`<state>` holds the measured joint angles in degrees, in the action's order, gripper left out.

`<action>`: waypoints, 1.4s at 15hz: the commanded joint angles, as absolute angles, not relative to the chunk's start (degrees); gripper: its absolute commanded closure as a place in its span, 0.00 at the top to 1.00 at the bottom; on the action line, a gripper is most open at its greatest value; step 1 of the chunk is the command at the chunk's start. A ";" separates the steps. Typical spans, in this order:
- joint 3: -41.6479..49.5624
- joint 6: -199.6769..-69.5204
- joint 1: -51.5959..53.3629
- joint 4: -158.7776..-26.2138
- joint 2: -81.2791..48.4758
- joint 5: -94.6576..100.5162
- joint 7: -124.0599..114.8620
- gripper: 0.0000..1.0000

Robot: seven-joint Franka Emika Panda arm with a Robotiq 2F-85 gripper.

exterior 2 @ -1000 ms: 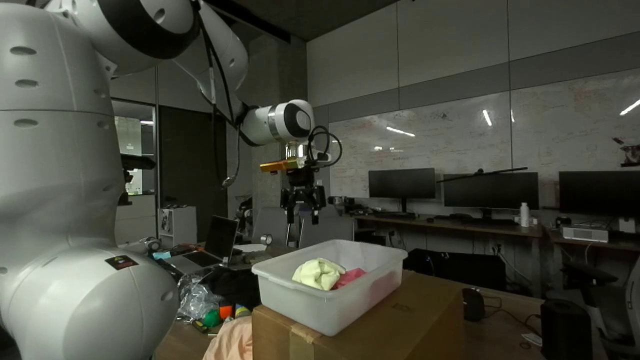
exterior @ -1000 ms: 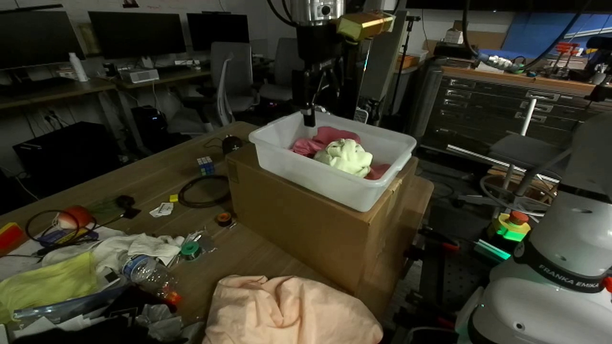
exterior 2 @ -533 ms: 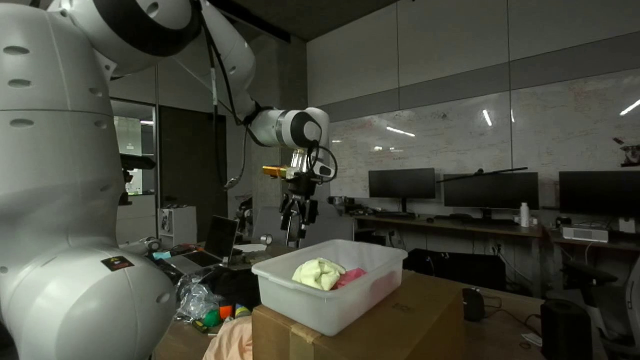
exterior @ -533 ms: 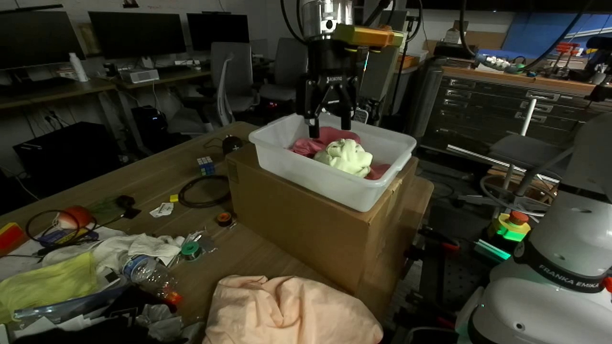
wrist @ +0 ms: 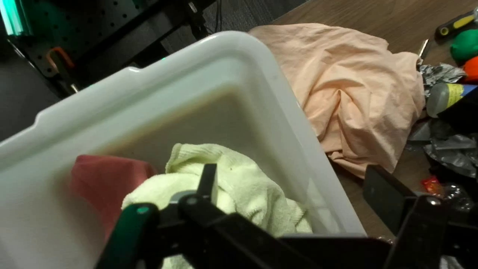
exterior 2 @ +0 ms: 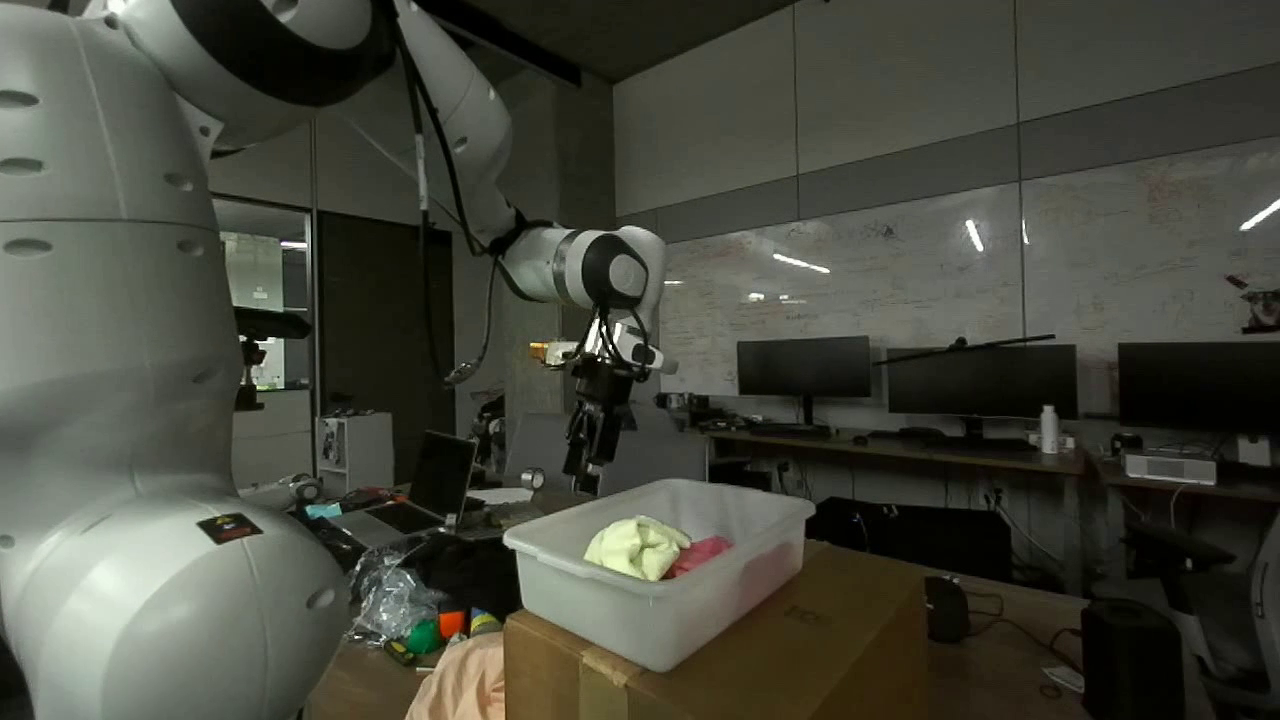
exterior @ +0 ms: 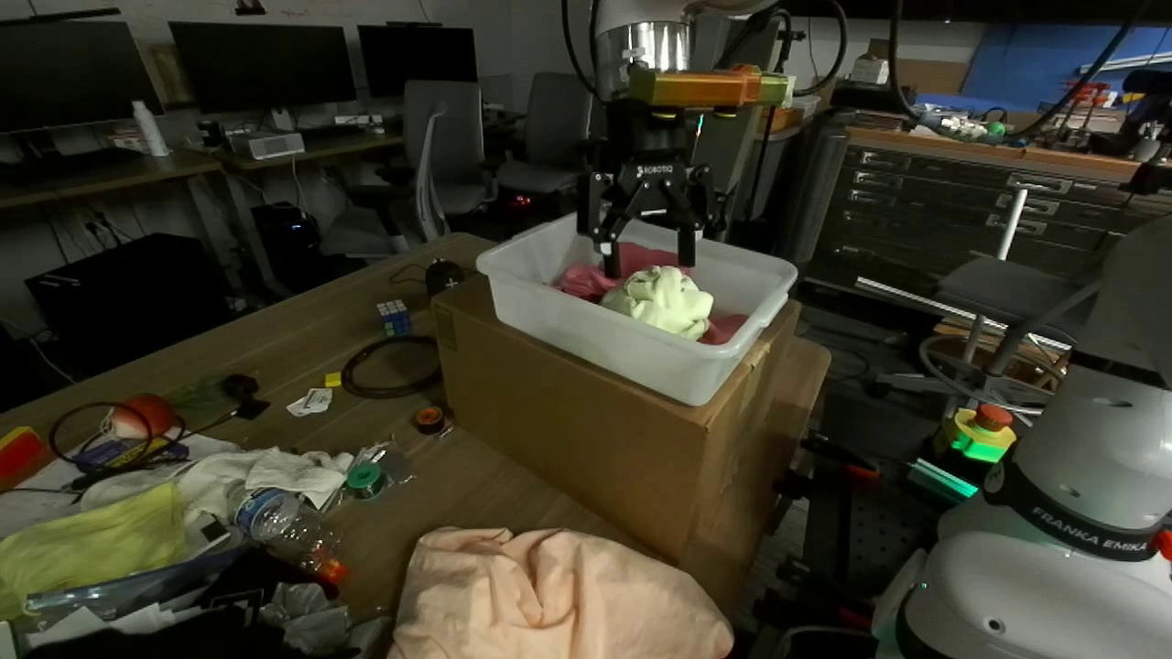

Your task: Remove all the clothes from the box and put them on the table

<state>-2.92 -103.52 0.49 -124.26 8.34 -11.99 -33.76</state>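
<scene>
A white plastic box [exterior: 586, 339] stands on a cardboard box and also shows in the wrist view [wrist: 302, 149]. A pale yellow-green cloth [exterior: 661, 307] lies crumpled in it, on or beside pinkish-red cloth [exterior: 586, 281]. Both cloths show in an exterior view, the yellow-green one [exterior 2: 632, 548] and the pinkish-red one [exterior 2: 703, 552]. A peach cloth [exterior: 549, 595] lies on the table beside the cardboard box. My gripper [exterior: 649, 259] is open and empty, above the white box. In the wrist view, one finger of the gripper [wrist: 295, 183] overlaps the yellow-green cloth; the other appears outside the box wall.
The cardboard box [exterior: 568, 412] raises the white box above the wooden table [exterior: 485, 494]. A plastic bottle [exterior: 284, 526], a yellow cloth [exterior: 101, 540], a green tape roll [exterior: 365, 480], a cable coil [exterior: 391, 368] and a puzzle cube [exterior: 394, 318] lie on the table.
My gripper has turned about its vertical axis and come lower, shifting right in an exterior view, over the white box. The cloths and the box have not moved.
</scene>
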 commanded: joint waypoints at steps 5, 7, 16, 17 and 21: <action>-3.20 -107.13 -0.68 -129.30 11.62 -10.49 -48.63 1.00; -3.28 -109.73 -0.85 -130.70 12.08 -10.27 -52.20 1.00; -3.79 -118.40 -1.36 -135.65 12.91 -1.39 -64.38 1.00; -3.81 -118.25 -1.34 -135.74 12.80 -0.43 -65.47 1.00; -3.90 -117.45 -0.96 -135.67 12.71 1.21 -67.81 1.00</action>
